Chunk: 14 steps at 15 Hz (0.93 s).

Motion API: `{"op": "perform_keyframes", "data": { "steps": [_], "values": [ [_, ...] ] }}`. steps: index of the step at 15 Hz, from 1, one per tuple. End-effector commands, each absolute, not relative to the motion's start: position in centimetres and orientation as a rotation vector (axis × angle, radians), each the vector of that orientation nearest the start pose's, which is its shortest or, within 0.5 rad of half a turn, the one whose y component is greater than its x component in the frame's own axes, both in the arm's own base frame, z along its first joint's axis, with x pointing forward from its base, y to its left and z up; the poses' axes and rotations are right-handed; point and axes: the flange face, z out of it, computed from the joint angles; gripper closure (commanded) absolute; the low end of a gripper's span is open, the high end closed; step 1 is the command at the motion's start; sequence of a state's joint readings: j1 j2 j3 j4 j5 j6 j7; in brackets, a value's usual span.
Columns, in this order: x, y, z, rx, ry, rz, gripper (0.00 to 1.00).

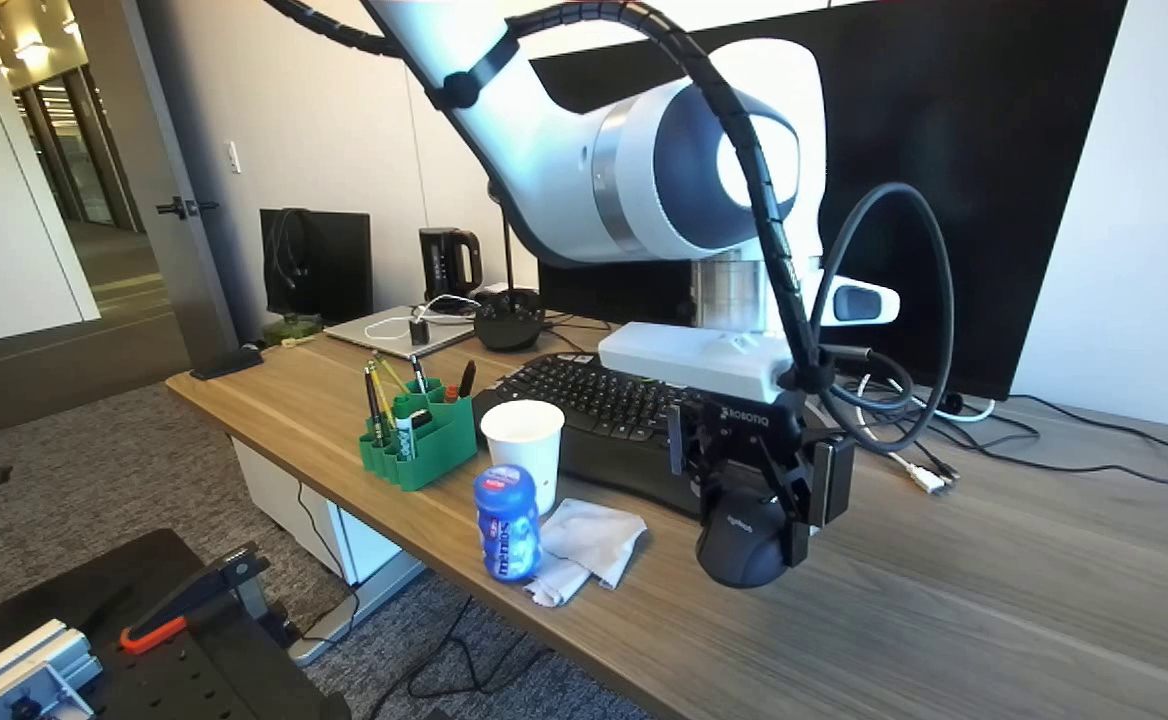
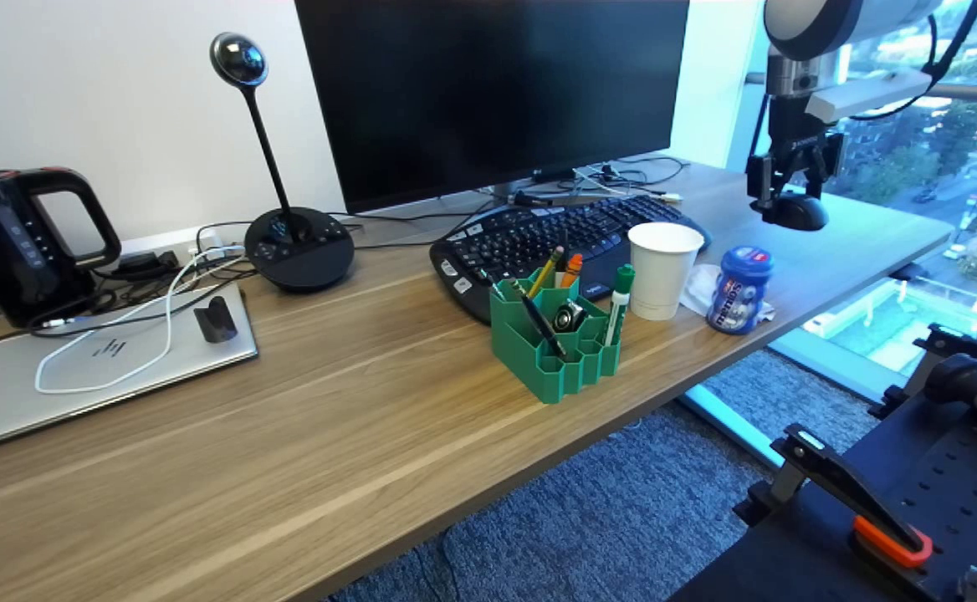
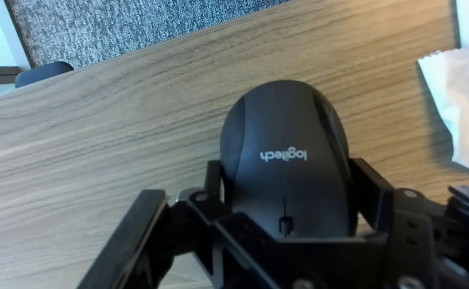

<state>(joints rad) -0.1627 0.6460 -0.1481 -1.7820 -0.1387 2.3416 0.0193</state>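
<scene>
Where the pincer clasps its flanks, a dark mouse hangs over the surface

Nearest, at the centre of the wrist view, the pincer is clamped on the mouse from both sides. The mouse's rounded back points to the top of that frame and its scroll wheel to the bottom. It seems raised off the surface, though the gap is hard to judge. By its look it should be light and stiff, and its smooth, curved shell could slip if caught on a slope. Squarely across the flanks at about mid-length, as now, looks the sound hold, clear of the wheel and the buttons.

Next, in the lower middle of an exterior view, lies a crumpled white napkin, partly behind an upright blue mint bottle. Behind the bottle stands a white paper cup, beside a black keyboard. Farther off, left of centre, sits a green pen holder with pens in it. Beyond these, a large monitor fills the upper right, and a black kettle stands in the upper left.
</scene>
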Motion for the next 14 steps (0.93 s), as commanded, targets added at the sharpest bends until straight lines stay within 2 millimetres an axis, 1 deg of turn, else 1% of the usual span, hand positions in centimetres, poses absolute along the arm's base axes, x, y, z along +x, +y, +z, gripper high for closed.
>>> {"op": "perform_keyframes", "data": {
  "steps": [1, 8, 14],
  "values": [
    [61.4, -18.0, 20.2, -3.306, 0.242, 0.2, 0.47],
    [61.6, -14.9, 19.5, -3.318, 0.144, 0.224, 0.47],
    [61.2, -12.7, 18.8, -3.323, 0.048, 0.251, 0.47]
  ]
}}
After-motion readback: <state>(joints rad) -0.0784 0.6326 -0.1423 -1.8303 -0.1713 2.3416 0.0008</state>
